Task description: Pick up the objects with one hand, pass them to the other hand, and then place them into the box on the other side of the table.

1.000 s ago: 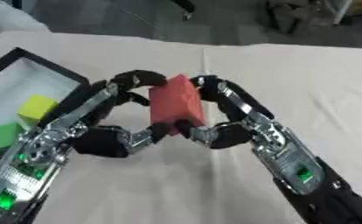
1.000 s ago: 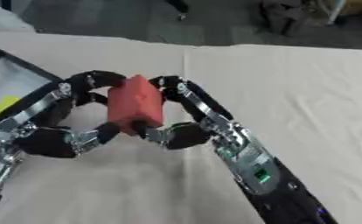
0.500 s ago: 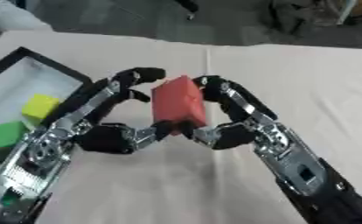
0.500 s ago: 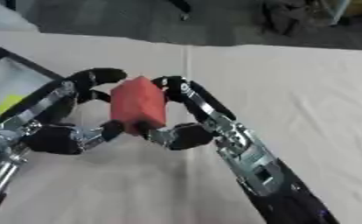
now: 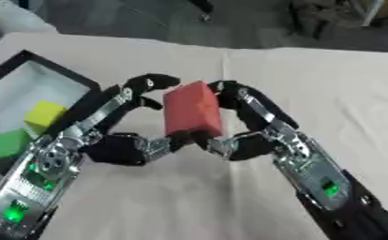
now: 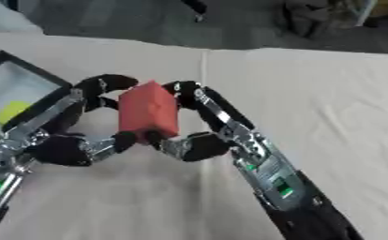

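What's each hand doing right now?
Left hand: open beside the red block.
Right hand: curled on the red block.

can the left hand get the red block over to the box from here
Probably yes. The left hand is open right beside the red block, and the box sits just to its left with nothing between. But the right hand grips the block.

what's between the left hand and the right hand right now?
The red block, upright, held between them: the right hand curls fingers and thumb onto it, the left hand is open beside it. Clearest in the left eye view.
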Robot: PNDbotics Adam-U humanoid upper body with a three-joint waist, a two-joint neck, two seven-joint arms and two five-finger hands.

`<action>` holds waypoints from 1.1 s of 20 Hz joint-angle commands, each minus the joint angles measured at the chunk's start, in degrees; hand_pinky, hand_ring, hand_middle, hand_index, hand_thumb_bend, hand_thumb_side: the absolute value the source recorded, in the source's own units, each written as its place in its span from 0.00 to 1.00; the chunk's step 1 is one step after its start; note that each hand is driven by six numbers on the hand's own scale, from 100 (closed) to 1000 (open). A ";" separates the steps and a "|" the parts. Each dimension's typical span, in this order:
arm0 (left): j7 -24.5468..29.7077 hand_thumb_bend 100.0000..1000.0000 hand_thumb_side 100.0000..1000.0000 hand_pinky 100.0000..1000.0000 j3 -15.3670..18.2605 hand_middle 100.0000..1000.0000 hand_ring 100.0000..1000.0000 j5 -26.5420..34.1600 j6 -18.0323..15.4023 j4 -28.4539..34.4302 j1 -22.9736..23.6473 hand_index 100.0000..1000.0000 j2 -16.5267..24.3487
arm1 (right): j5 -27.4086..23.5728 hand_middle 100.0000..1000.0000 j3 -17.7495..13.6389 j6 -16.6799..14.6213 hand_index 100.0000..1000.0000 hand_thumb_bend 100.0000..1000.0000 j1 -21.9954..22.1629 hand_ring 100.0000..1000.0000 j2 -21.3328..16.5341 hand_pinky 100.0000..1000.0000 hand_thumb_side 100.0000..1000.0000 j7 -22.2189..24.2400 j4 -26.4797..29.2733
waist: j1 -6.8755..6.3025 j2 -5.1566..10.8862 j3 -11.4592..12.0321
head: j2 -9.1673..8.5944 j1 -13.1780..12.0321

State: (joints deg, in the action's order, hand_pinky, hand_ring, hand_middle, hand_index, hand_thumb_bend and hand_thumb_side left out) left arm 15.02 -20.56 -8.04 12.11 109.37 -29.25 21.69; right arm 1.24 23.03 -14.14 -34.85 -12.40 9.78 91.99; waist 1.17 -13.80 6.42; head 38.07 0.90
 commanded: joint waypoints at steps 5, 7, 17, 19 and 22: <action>1.29 0.40 0.34 0.78 -0.15 0.83 0.94 -0.28 -0.31 0.92 -0.78 0.85 0.51 | -0.38 0.15 -0.20 -0.10 0.37 0.00 -1.08 0.32 -0.12 0.55 0.19 0.54 0.78 | 0.06 0.54 -0.01 | 0.31 -0.08; 1.85 0.39 0.32 0.77 -0.21 0.83 0.94 -0.40 -0.39 0.87 -0.78 0.84 0.51 | -0.38 0.15 -0.21 -0.09 0.37 0.00 -1.10 0.32 -0.10 0.55 0.22 0.55 0.76 | 0.06 0.55 -0.01 | 0.30 -0.08; -1.02 0.25 0.29 0.71 -0.29 0.76 0.89 1.29 1.07 0.38 -0.80 0.77 0.37 | -0.54 0.15 0.02 0.10 0.37 0.00 -1.14 0.32 -0.08 0.55 0.30 1.06 0.64 | 0.03 0.54 -0.01 | 0.07 -0.04; -2.39 0.19 0.26 0.69 -0.46 0.74 0.88 2.00 1.50 0.21 -0.79 0.74 0.38 | -0.61 0.15 0.05 0.16 0.37 0.00 -1.15 0.32 -0.08 0.55 0.30 1.19 0.61 | 0.03 0.53 -0.02 | 0.08 -0.04; -4.16 0.03 0.17 0.66 -0.71 0.69 0.84 3.13 2.25 -0.02 -0.80 0.68 0.36 | -0.51 0.15 0.04 0.29 0.38 0.00 -1.15 0.32 -0.10 0.55 0.31 1.35 0.55 | 0.02 0.51 -0.03 | 0.10 -0.04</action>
State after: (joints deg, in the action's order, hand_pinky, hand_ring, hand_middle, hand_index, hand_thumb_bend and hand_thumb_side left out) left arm 11.75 -21.37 -5.38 14.08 109.00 -29.27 21.67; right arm 1.08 23.36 -13.77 -34.86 -12.38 10.93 91.69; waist 1.17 -13.80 6.40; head 38.21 0.90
